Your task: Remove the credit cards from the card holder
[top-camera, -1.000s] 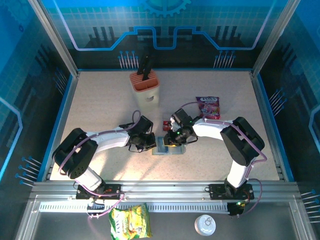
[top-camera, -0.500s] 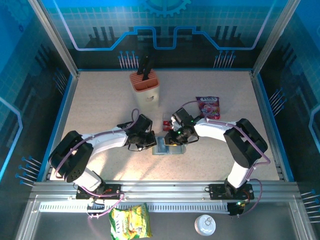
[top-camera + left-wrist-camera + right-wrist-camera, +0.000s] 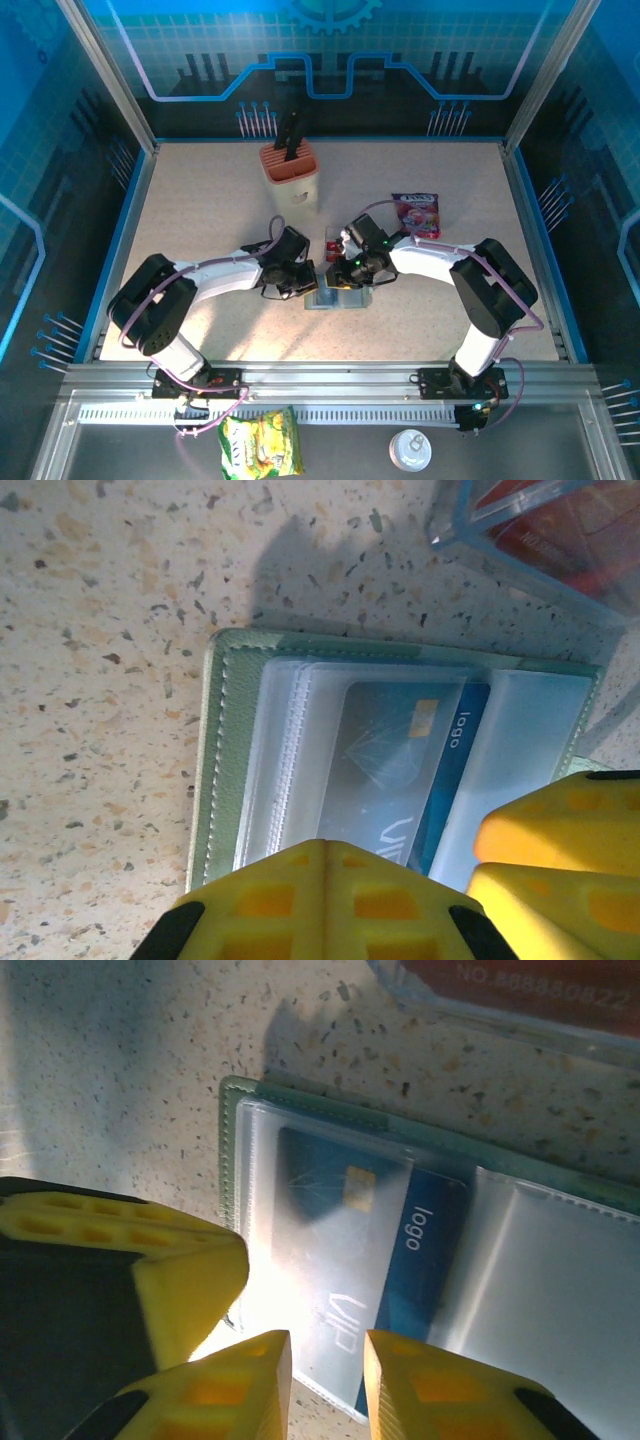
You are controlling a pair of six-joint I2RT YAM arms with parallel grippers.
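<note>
The card holder (image 3: pixel 335 297) lies open on the table (image 3: pixel 200 210) between the two tools, and the clear stand (image 3: pixel 332 243) is just behind it. In the right wrist view some red cards (image 3: pixel 520 975) are inside this stand, so that part of the task seems to be done already. One blue card (image 3: pixel 375 1225) is not yet out. It sits in the holder under a transparent sleeve (image 3: pixel 300 1160), and one side of it appears to stick out of the sleeve a little. The right tool (image 3: pixel 327 1350) is over the near edge of this sleeve with its fingers a little spread, and nothing is visibly pinched between them. The left tool (image 3: pixel 322 865) has its fingers pressed together and is at the left edge of the holder, probably to keep it from sliding, though it is not possible to tell if it really presses down. What is left, most likely, is to catch the blue card, draw it fully out and put it down apart from the holder.
</note>
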